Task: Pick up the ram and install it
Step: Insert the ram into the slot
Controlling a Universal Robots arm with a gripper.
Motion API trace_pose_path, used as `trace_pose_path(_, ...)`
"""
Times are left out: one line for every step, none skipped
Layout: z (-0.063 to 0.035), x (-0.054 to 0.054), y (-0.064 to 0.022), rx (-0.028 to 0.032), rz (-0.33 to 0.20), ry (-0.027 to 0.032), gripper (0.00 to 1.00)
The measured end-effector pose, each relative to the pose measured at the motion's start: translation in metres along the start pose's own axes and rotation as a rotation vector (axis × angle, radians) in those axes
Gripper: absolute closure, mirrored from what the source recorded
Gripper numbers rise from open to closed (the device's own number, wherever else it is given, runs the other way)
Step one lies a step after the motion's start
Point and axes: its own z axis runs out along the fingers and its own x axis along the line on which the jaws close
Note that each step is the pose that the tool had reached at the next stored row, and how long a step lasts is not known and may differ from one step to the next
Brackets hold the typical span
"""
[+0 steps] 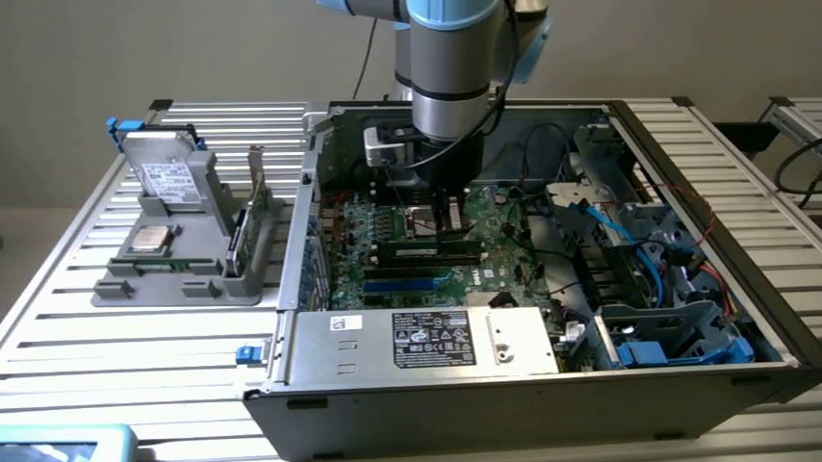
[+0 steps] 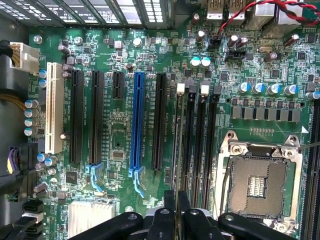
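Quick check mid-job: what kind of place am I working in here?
Probably a robotics lab bench set up for PC assembly: an open computer case sits on a slatted metal table, with a grey parts fixture beside it.

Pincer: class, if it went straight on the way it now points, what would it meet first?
Probably the memory slot beneath the ram that the pincer grips; whether they already touch is unclear.

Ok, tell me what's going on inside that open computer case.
The robot arm's tool reaches down into the open grey metal computer case, shut on the slim dark green ram stick. It holds the stick edge-down at the black memory slots on the green motherboard. Whether it's seated can't be told.
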Motion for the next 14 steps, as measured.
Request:
trace_pose_path(0.0, 0.0, 0.0001, 0.0003, 0.0, 0.0, 0.86)
trace_pose_path(0.0, -0.0001, 0.0001, 0.0007, 0.0, 0.0, 0.86)
trace_pose_path(0.0, -0.0002, 0.0001, 0.001, 0.0, 0.0001, 0.86)
trace_pose_path(0.0, -0.0002, 0.0001, 0.0014, 0.0, 0.0, 0.86)
trace_pose_path(0.0, -0.0004, 0.0001, 0.0017, 0.0, 0.0, 0.86)
trace_pose_path(-0.0001, -0.0008, 0.0001, 0.002, -0.001, 0.0, 0.86)
trace_pose_path(-0.0001, -0.0009, 0.0002, 0.0024, -0.001, 0.0, 0.86)
trace_pose_path(-0.0001, -0.0008, 0.0002, 0.0028, -0.002, 0.0, 0.86)
trace_pose_path(0.0, -0.0008, 0.0002, 0.003, -0.002, -0.0001, 0.86)
trace_pose_path(-0.0001, -0.0008, 0.0001, 0.0031, -0.002, -0.0001, 0.86)
trace_pose_path(0.0, -0.0008, 0.0003, 0.0031, -0.003, 0.0001, 0.86)
trace_pose_path(0.0003, -0.0008, 0.0003, 0.0033, -0.003, 0.0, 0.86)
trace_pose_path(0.0005, -0.0009, 0.0004, 0.0034, -0.003, -0.0001, 0.86)
trace_pose_path(0.0006, -0.0009, 0.0004, 0.0035, -0.003, -0.0001, 0.86)
